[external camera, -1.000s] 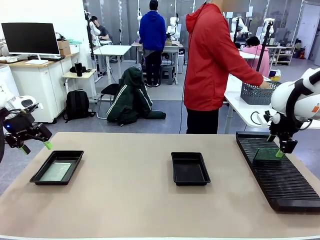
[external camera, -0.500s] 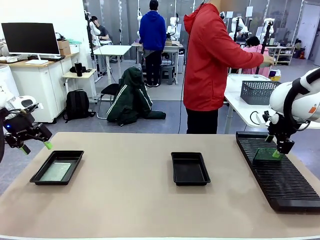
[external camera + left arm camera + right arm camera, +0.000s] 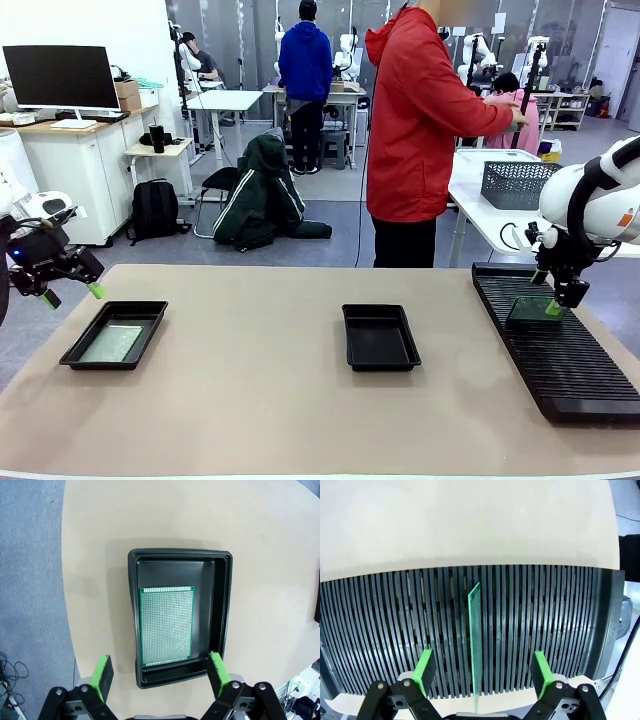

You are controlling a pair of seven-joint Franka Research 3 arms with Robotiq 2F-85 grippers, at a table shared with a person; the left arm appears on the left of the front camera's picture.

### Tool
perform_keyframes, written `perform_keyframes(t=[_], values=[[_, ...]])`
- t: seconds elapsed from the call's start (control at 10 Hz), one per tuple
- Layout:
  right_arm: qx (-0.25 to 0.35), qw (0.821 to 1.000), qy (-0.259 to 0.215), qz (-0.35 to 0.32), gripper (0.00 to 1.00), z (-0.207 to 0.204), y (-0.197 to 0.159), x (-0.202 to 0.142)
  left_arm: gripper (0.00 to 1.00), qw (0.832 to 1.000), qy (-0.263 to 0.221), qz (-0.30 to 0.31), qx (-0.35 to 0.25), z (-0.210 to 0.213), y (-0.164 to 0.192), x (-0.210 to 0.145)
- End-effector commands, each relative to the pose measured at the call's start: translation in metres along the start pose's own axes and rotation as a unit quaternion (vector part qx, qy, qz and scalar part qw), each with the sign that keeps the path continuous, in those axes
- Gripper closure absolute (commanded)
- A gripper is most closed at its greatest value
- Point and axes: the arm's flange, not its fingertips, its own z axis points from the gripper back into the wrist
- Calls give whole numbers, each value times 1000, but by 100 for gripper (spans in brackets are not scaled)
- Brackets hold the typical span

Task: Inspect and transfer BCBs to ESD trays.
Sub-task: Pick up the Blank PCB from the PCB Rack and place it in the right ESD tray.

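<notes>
One black ESD tray (image 3: pixel 146 311) lies at the table's left with a pale green BCB (image 3: pixel 111 343) flat on its floor. My left gripper (image 3: pixel 72 295) hovers open above the tray's left end. Seen from the left wrist, the BCB (image 3: pixel 166 626) rests in the tray (image 3: pixel 222 610) beyond the open gripper (image 3: pixel 159 659). A second ESD tray (image 3: pixel 380 337) sits mid-table with nothing in it. Another BCB (image 3: pixel 530 312) stands on edge in the ribbed rack (image 3: pixel 560 360), and my right gripper (image 3: pixel 547 292) is over it. In the right wrist view the open gripper (image 3: pixel 482 662) straddles that BCB (image 3: pixel 475 645), and its fingers (image 3: pixel 425 667) stand apart from the board.
The long black rack (image 3: pixel 545 620) runs along the table's right side. A person in a red hoodie (image 3: pixel 420 120) stands behind the far edge, turned toward a side table holding a grey mesh basket (image 3: pixel 515 183). Bare tabletop lies between the trays.
The person's hand has lifted from the mesh basket and reached farther back. Both arms have stayed almost still, with their jaws wide.
</notes>
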Motion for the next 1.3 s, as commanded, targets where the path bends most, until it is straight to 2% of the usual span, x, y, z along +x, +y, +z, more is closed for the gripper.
perform_keyframes(t=[0.0,0.1,0.3,1.2], values=[[1,1000,8,1,0,1,1,-2,0,1000,-5,-1,-2,-1,1,0],[0,1000,0,0,0,0,0,0,0,1000,-5,-1,-2,-1,1,0],[1,1000,0,3,7,-1,0,-3,0,1000,-5,-1,-2,-1,1,0],[-1,1000,5,-1,79,-8,-2,-8,0,1000,-5,-1,-2,-1,1,0]])
